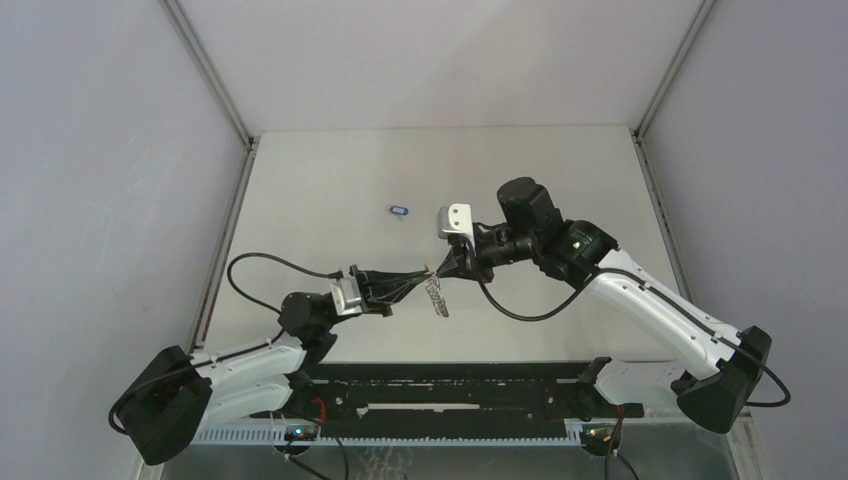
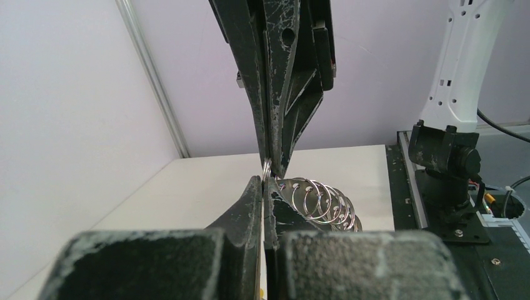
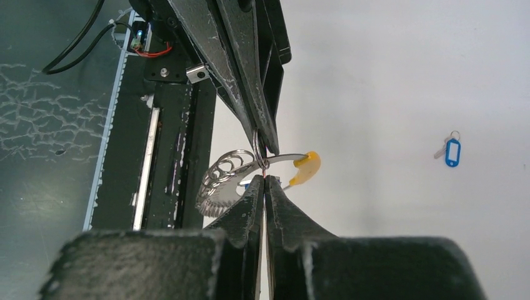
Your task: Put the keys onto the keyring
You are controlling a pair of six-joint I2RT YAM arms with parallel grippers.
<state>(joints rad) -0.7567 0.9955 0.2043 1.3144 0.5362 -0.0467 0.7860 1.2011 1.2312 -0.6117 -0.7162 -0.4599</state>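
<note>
Silvery wire loops of the keyring (image 2: 322, 201) hung in the air above the middle of the tabletop (image 1: 330, 170), somewhat toward its near edge, where the two grippers met tip to tip. Left gripper (image 2: 265, 187): jaws together, pinched on a loop of the keyring. Right gripper (image 3: 264, 182): jaws likewise together on the keyring from the opposite side; which loop each held could not be told. One key (image 1: 400, 211) lay flat on the tabletop, apart from both grippers, beyond them toward the far edge and slightly toward the left edge. Its long axis appeared to run roughly along the far edge, though it was too small to be sure, with the blue tag (image 3: 452, 153) and the silver blade side by side. Judged from the overhead view, both gripper tips were about equally near this key, which lay a little to the left arm's side of the meeting point. To fetch it, either gripper would have to release the keyring and reach toward the far edge. Views compared: only the overhead view placed the key relative to the tabletop edges. The left wrist view showed the coil of loops beside the pinch, but neither the key nor the yellow arc (image 3: 307, 167). The right wrist view showed both. A second key was not identifiable in any view.
</note>
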